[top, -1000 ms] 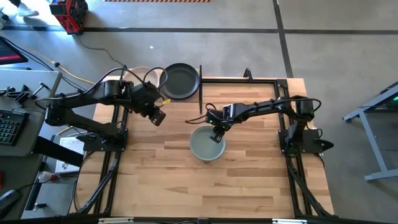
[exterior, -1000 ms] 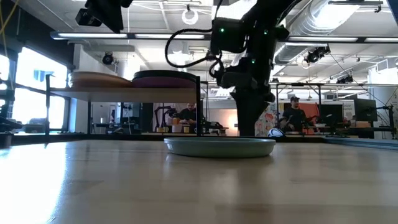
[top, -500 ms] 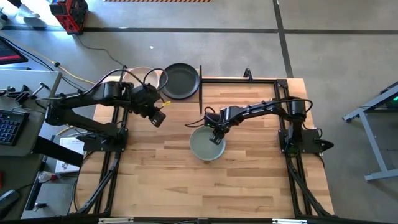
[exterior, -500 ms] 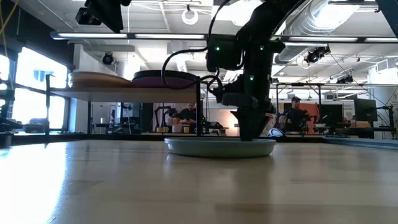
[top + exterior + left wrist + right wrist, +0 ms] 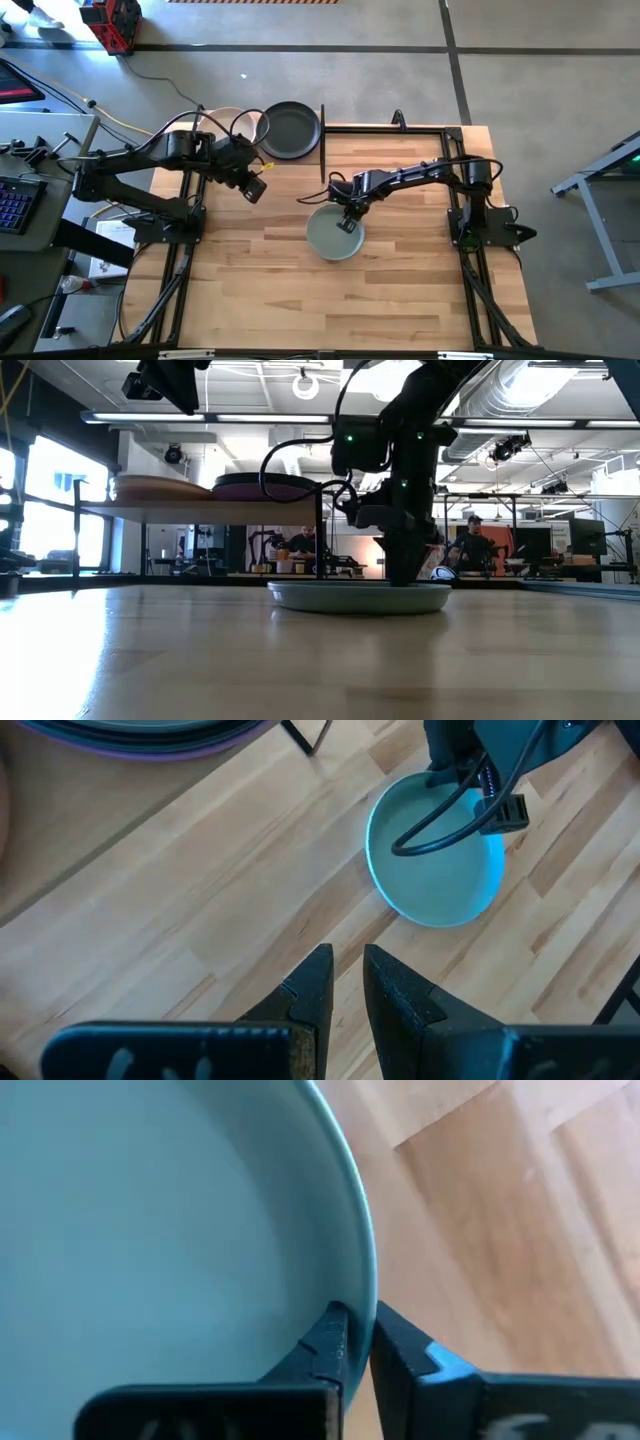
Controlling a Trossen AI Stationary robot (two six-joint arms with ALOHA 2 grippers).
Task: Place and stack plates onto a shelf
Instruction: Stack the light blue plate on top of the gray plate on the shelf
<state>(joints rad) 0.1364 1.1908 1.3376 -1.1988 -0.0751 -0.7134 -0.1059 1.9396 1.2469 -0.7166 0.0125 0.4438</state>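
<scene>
Wooden counter (image 5: 400,290): my right claw (image 5: 358,1342), apart a moment ago, now clamps the sage green plate (image 5: 333,234) by its rim. Lifting toward the shelf (image 5: 200,507) can follow; my left claw (image 5: 345,982) waits, nearly together.

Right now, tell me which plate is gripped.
The sage green plate alone on the tabletop: the right gripper pinches its rim. The dark grey plate and the others rest on the shelf.

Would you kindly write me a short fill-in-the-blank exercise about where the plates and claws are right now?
1. The right claw is shut on the ____ of the sage green plate.
2. That plate rests on the ____, not on the shelf.
3. The plate topmost on the shelf in the high view is dark ____.
4. The left claw holds ____.

Missing words: rim; tabletop; grey; nothing
</scene>
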